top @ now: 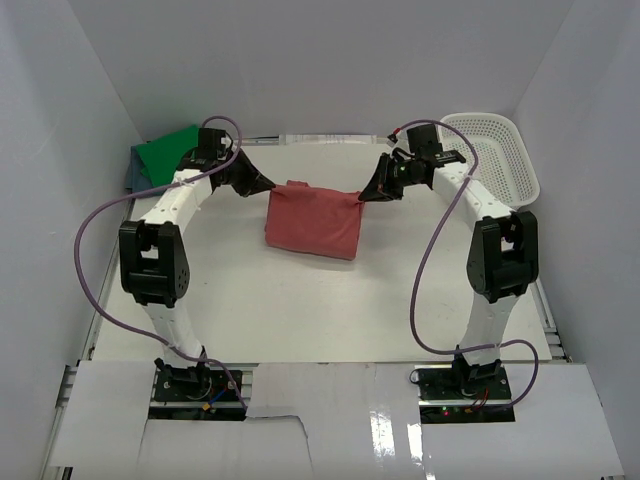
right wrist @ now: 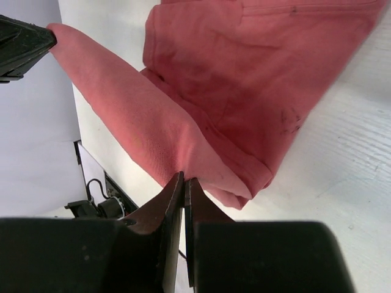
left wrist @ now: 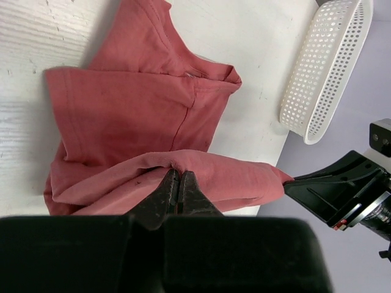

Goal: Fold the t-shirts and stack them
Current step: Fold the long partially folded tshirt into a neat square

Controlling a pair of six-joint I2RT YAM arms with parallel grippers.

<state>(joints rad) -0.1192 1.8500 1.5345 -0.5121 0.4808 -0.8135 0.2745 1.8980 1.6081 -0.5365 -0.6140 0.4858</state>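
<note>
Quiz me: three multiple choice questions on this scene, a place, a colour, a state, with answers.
1. Where is the white basket? A the table's far right B near left C centre
2. Colour of the held t-shirt? A green B blue-grey C brick-red
3. The left hand is? A wide open B shut on the t-shirt C in the basket
Answers: 1 A, beyond the right arm. 2 C, red cloth stretches to the right hand. 3 B, fingers pinch its edge.

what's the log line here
left gripper: shut on red t-shirt | right gripper: shut on red t-shirt | edge stretched between both | green t-shirt: far left
</note>
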